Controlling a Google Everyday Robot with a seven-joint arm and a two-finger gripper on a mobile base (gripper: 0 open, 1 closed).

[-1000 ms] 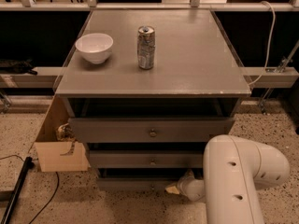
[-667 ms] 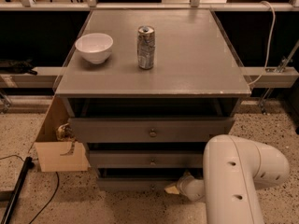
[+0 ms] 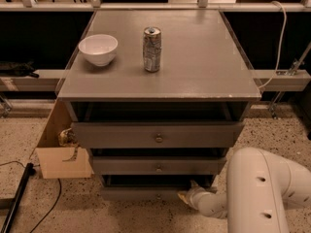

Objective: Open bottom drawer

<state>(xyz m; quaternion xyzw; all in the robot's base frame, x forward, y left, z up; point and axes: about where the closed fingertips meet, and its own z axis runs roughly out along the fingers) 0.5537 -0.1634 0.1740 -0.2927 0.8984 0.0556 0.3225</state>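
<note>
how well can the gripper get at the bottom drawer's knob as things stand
Probably yes. The gripper sits low at the right part of the bottom drawer front, just beside its knob, and nothing shows between them. Whether it touches the drawer cannot be told.

The bench (image 3: 194,62) top is smooth grey paint with a dull sheen. The bottom drawer (image 3: 131,193) front wears the same matt grey coat (its own knob is too dim to judge); the top knob (image 3: 159,139) looks like metal. The bowl (image 3: 98,49) is glossy white, probably ceramic. The can (image 3: 152,49) is shiny metal. The arm (image 3: 257,188) is smooth white plastic, as is its end effector (image 3: 187,198), low by the bottom drawer's right end. The floor (image 3: 73,203) is speckled and stone-like.
</note>
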